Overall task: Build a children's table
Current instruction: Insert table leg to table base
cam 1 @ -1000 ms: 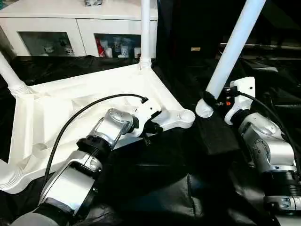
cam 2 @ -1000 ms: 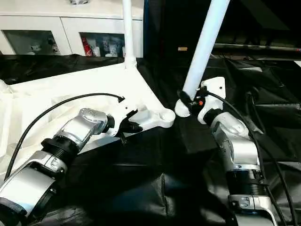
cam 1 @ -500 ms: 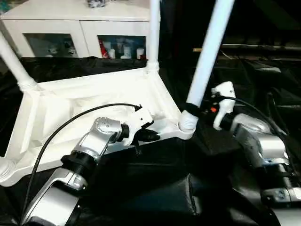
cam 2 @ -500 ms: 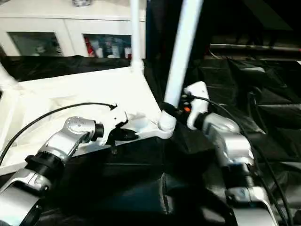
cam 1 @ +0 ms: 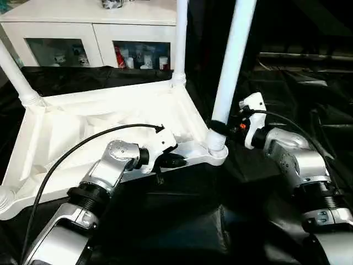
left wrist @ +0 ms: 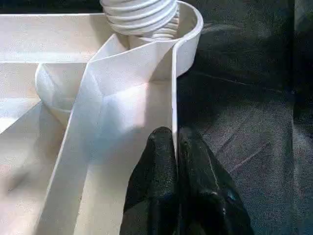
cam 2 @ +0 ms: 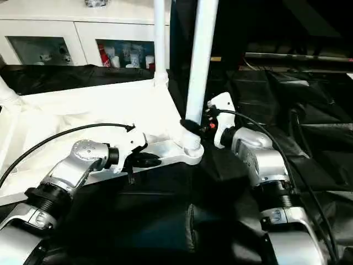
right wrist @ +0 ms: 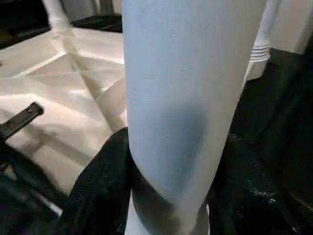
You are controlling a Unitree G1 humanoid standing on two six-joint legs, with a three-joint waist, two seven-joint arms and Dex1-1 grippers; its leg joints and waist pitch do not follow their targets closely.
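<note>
The children's table lies upside down: its white tabletop (cam 1: 83,127) rests on black cloth. Three white legs stand in corner sockets, one at the far right (cam 1: 180,44), one at the far left (cam 1: 16,77) and a stub at the near left (cam 1: 6,200). My right gripper (cam 1: 220,128) is shut on another leg (cam 1: 234,49), held nearly upright with its threaded end (left wrist: 142,14) in the near right corner socket (cam 1: 217,154). Black fingers (right wrist: 105,181) hug the tube on both sides. My left gripper (left wrist: 176,134) is shut on the tabletop's rim, just short of that socket.
A white cabinet with glass doors (cam 1: 83,33) stands behind the work table. Black cloth (cam 1: 165,221) covers the work table in folds around the tabletop. A black cable (cam 1: 83,143) arcs over my left forearm, and another runs by my right wrist.
My right gripper has carried the leg left, from beside the tabletop onto the near right corner socket, and tipped it more upright. The left gripper has stayed on the rim. The camera has shifted.
</note>
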